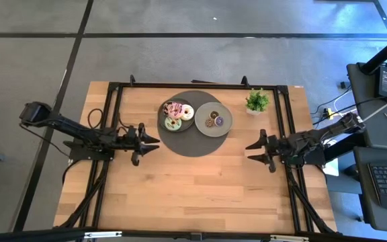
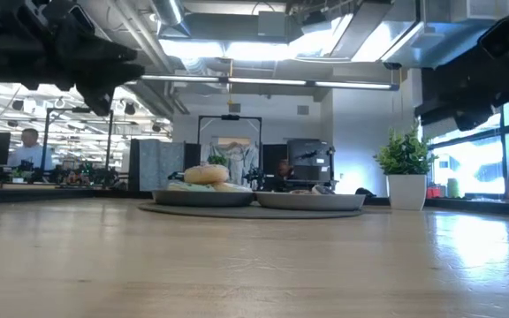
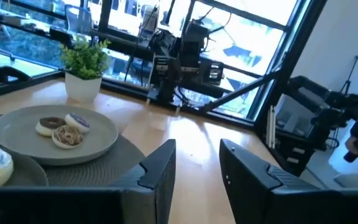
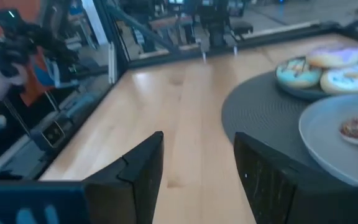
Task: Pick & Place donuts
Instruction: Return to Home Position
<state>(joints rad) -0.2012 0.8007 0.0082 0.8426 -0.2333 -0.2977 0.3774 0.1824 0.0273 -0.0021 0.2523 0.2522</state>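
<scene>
Four larger donuts, pink [image 1: 174, 107], cream-white [image 1: 187, 112], green and brown with pink, lie on a dark grey plate [image 1: 166, 115]. Three tiny donuts [image 1: 214, 119] lie on a lighter grey plate [image 1: 226, 126] to its right. The left wrist view shows the tiny donuts [image 3: 66, 129] on that plate. The right wrist view shows the green [image 4: 297, 71], pink [image 4: 334, 56] and cream-white [image 4: 353, 78] ones. My left gripper [image 1: 155, 143] hovers open left of the plates, and my right gripper [image 1: 250, 152] hovers open to their right. Neither touches anything.
Both plates sit on a round dark mat [image 1: 192, 144] at the table's far middle. A small potted plant [image 1: 256, 102] stands by the far right corner. A black frame [image 1: 193, 85] runs along the table's edges. Bare wood [image 1: 193, 188] fills the near half.
</scene>
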